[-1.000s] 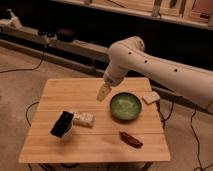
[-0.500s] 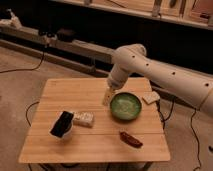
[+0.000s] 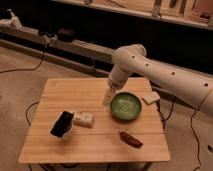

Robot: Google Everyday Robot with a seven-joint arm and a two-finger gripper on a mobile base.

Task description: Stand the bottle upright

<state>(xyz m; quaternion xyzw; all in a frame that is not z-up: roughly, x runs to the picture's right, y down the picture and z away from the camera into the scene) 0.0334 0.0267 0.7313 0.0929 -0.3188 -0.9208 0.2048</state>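
I see the gripper (image 3: 108,96) just beside the green bowl (image 3: 127,108), on its left side in my view, with the claw spread wide and holding nothing. The bottle (image 3: 83,119) lies on its side farther left of the bowl, apart from the gripper.

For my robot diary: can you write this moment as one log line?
gripper: open, beside green bowl | bottle: lying flat, untouched | task: not done

The small whitish bottle (image 3: 83,119) lies on its side left of the bench's (image 3: 75,90) middle, nearer the left edge, apart from the gripper (image 3: 108,97) at mid-bench.
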